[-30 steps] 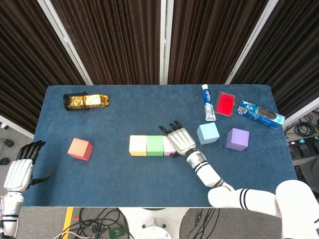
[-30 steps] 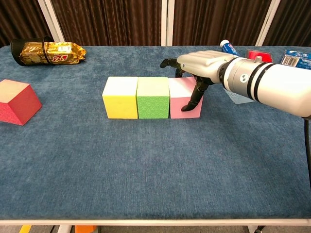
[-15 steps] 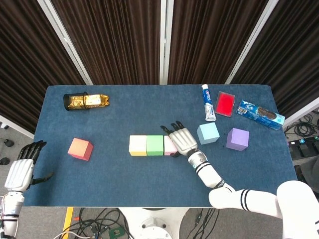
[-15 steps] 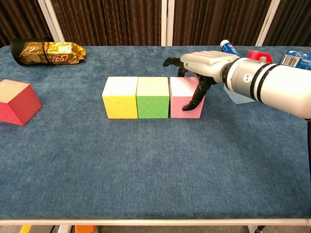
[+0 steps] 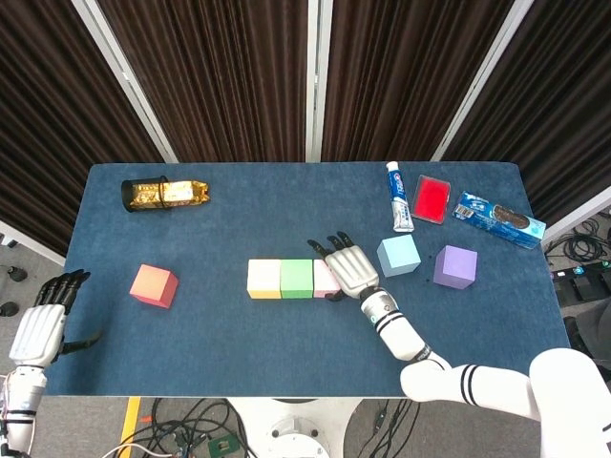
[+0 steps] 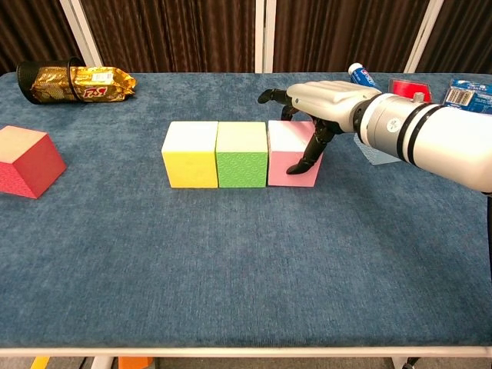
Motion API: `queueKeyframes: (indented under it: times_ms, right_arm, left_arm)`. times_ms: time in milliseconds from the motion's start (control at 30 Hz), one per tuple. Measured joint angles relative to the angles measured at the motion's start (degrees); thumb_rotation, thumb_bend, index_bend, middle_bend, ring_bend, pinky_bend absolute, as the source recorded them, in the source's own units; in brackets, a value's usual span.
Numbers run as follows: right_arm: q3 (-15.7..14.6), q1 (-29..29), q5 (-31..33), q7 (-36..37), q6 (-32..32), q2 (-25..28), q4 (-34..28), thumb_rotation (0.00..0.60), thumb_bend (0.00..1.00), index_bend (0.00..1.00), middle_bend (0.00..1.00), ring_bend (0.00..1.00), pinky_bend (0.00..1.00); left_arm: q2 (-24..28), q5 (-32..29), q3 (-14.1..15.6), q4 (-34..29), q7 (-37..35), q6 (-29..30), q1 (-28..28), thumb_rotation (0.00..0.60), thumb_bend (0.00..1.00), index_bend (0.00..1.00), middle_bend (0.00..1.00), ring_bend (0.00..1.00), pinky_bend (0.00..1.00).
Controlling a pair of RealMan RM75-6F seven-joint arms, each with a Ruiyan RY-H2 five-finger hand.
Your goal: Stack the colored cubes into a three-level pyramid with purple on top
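Yellow, green and pink cubes stand in a touching row at mid-table. In the chest view they show as yellow cube, green cube and pink cube. My right hand lies over the pink cube, thumb down its front face and fingers over its back edge; the right hand grips it on the table. A light blue cube and a purple cube sit to the right. A red-orange cube lies far left. My left hand hangs empty off the table's left edge.
A toothpaste tube, a red box and a blue cookie packet lie at the back right. A gold snack bag in a black mesh cup lies at the back left. The light blue cube sits just behind my right forearm.
My right hand has stayed in place on the pink cube, which barely moved. The left hand has not moved.
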Motion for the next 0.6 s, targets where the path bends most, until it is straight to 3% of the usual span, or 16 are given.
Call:
queueKeyframes:
  times_ms: [600]
  right_arm:
    - [0.54, 0.83, 1.55, -1.16, -0.79, -0.87, 0.78, 0.600, 0.09, 0.00, 0.60, 0.09, 0.00]
  left_arm:
    - [0.23, 0.00, -0.09, -0.33, 0.22, -0.36, -0.21, 0.600, 0.18, 0.08, 0.06, 0.00, 0.06]
